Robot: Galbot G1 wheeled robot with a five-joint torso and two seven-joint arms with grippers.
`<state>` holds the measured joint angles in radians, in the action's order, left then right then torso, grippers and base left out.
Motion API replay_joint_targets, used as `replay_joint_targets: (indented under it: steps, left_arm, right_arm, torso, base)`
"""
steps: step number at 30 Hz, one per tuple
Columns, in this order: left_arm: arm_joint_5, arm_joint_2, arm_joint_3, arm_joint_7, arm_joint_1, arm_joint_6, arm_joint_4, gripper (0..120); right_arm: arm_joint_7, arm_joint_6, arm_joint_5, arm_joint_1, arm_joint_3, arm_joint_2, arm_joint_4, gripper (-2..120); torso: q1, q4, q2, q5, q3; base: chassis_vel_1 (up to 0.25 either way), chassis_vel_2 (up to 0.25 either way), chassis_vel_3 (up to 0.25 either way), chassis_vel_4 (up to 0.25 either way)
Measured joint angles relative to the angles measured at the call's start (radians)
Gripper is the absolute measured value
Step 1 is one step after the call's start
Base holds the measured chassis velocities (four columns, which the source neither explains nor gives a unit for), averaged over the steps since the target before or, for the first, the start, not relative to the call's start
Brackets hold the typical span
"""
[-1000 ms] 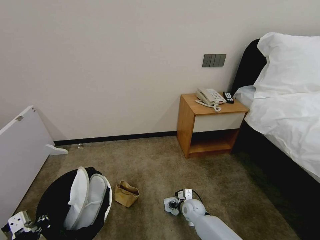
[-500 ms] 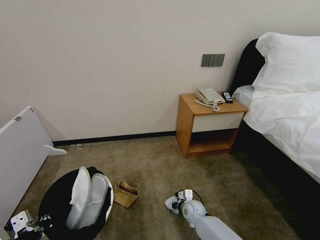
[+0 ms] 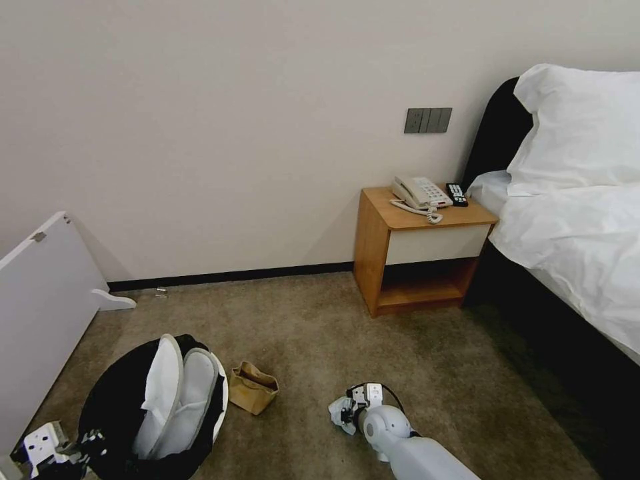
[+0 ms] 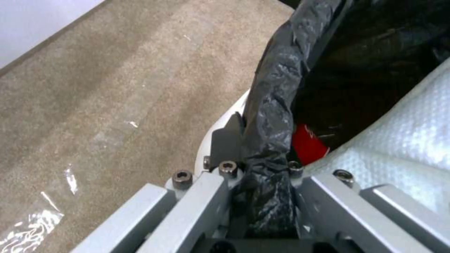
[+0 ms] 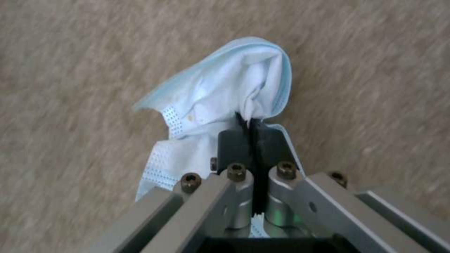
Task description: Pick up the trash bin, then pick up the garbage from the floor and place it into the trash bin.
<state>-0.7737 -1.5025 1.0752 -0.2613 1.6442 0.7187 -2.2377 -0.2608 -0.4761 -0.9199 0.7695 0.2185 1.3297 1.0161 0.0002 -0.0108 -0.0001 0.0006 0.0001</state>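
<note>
You had the floor (image 3: 320,320), a stretch of beige-brown carpet, running from the wall to the bed. On it, at the robot's lower left, stood the trash bin (image 3: 107,407), its black liner folded over the rim and 2 white slippers (image 3: 177,393) standing upright inside. A brown paper bag (image 3: 252,388) lay just beside the bin on its right, not yet collected.

Your left gripper (image 4: 255,165) was pressed together on the bin's lined rim, holding it. Your right gripper (image 5: 253,137) was pinched shut on a fold of a pale blue-white mask (image 5: 225,95), with the carpet close beneath it; I could not tell whether the mask had cleared the floor.

I judged the step in hand to be the pick of 1 piece of garbage, with the bin already secured. The next move would call for carrying the mask leftward, past the paper bag and over the bin's opening, before letting go, while the left arm held the bin level.

The left wrist view gave you a red item (image 4: 307,146) deep in the bin, which the slippers hid from the head view. The right wrist view showed the mask's pleats and the closed pads, where the head view gave a small pale lump.
</note>
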Motion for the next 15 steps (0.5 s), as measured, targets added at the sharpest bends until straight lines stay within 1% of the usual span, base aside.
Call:
replay_joint_targets:
  steps: [3,5,6,8,9,11,12,15]
  left_arm:
    - [-0.001,0.001,-0.001,0.000,0.000,0.000,-0.003,2]
    - [-0.009,0.003,-0.001,-0.002,0.000,0.001,-0.008,2]
    - [-0.009,0.003,-0.001,-0.002,0.000,0.001,-0.008,2]
    - [-0.013,0.006,-0.001,-0.003,0.001,0.003,-0.011,2]
    - [-0.013,0.006,-0.001,-0.003,0.001,0.003,-0.011,2]
    - [-0.016,0.009,0.000,-0.006,-0.001,0.005,-0.015,2]
    - [-0.016,0.009,0.000,-0.006,-0.001,0.005,-0.015,2]
    - [-0.027,0.014,0.006,-0.014,-0.001,0.012,-0.025,2]
  right_arm:
    - [-0.001,-0.001,-0.010,0.014,0.002,-0.017,0.040,0]
    - [-0.009,-0.003,-0.027,0.026,0.000,-0.042,0.106,0]
    - [-0.009,-0.003,-0.027,0.026,0.000,-0.042,0.106,0]
    - [-0.030,-0.004,-0.047,0.042,-0.006,-0.083,0.206,0]
    - [-0.030,-0.004,-0.047,0.042,-0.006,-0.083,0.206,0]
    - [-0.052,0.000,-0.062,0.049,-0.007,-0.123,0.289,0]
    - [-0.052,0.000,-0.062,0.049,-0.007,-0.123,0.289,0]
    - [-0.074,0.006,-0.069,0.049,-0.010,-0.165,0.357,0]
  torso:
    - [0.000,-0.0001,0.000,-0.0001,0.000]
    - [0.000,-0.0001,0.000,0.0000,0.000]
    - [0.000,-0.0001,0.000,0.0000,0.000]
    - [0.000,-0.0004,0.000,-0.0002,0.000]
    - [0.000,-0.0004,0.000,-0.0002,0.000]
    - [0.000,-0.0004,0.000,-0.0005,0.000]
    - [0.000,-0.0004,0.000,-0.0005,0.000]
    - [0.000,-0.0003,0.000,-0.0004,0.000]
  base:
    - [0.000,0.000,0.000,0.000]
    - [0.000,0.000,0.000,0.000]
    - [0.000,0.000,0.000,0.000]
    - [0.000,0.000,0.000,0.000]
    - [0.000,0.000,0.000,0.000]
    - [0.000,0.000,0.000,0.000]
    - [0.000,0.000,0.000,0.000]
    - [0.000,0.000,0.000,0.000]
